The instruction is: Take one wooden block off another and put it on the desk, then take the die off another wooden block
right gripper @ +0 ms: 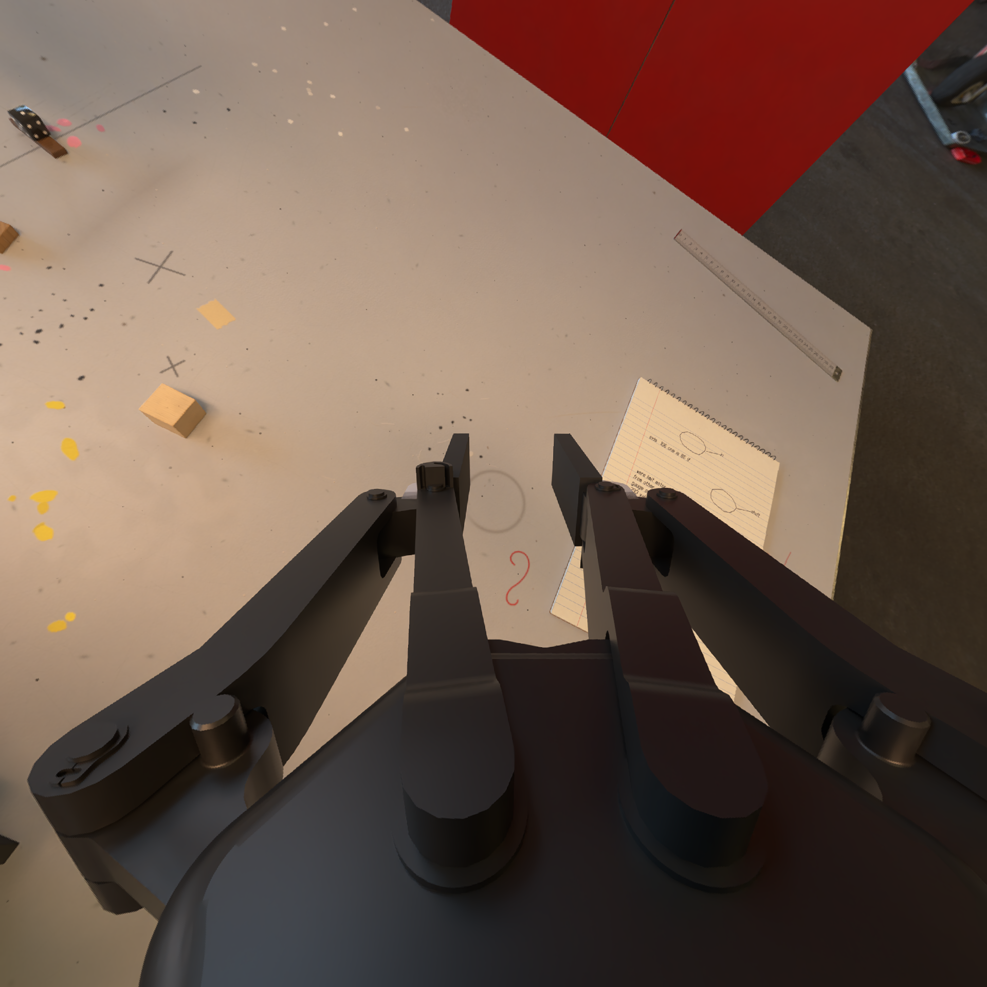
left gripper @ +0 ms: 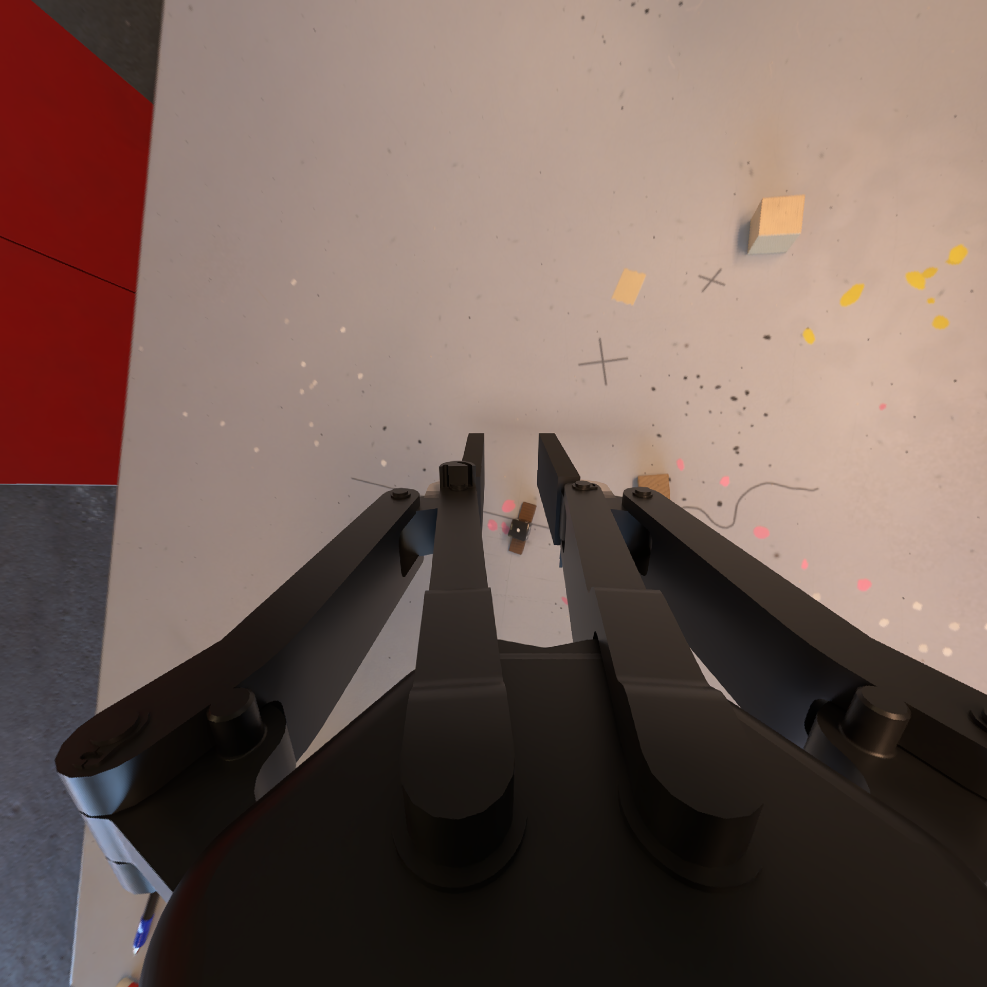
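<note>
A black die [left gripper: 518, 529] with white pips sits on a small dark-brown wooden block [left gripper: 528, 511] on the desk. It shows far below, between the fingers of my left gripper [left gripper: 511, 454], which is open and empty high above it. A mid-brown block [left gripper: 654, 483] lies close by, partly hidden behind my finger. A pale wooden block [left gripper: 777, 224] stands alone on the desk farther off. My right gripper [right gripper: 510, 454] is open and empty above bare desk. From there the pale block [right gripper: 172, 410] is to the left, and the die [right gripper: 26, 122] on its block [right gripper: 53, 147] is at the far left.
A lined notepad [right gripper: 705, 480] lies under my right gripper's right finger, with a grey ruler [right gripper: 758, 304] beyond it along the desk edge. Red panels [left gripper: 69, 240] border the desk. A pen [left gripper: 141, 929] lies at the near left edge. The desk [left gripper: 374, 213] carries paint specks and pencil crosses.
</note>
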